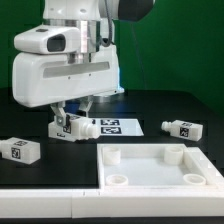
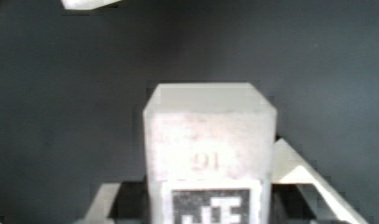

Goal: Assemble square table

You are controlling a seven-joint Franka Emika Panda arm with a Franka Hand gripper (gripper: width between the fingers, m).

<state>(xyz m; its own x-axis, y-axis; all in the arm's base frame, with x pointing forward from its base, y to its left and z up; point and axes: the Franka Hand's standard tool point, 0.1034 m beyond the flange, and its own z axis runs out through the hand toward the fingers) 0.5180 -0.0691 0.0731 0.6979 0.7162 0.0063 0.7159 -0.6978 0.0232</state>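
Gripper (image 1: 71,119) pinched narrow on the leg (image 2: 207,130), lower centre: light, stiff, slick plastic, I judge; flat sides are my hold.

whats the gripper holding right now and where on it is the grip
A short white blocky plastic leg. The gripper has its jaws shut on the leg's tagged end, as far as the wrist view shows.
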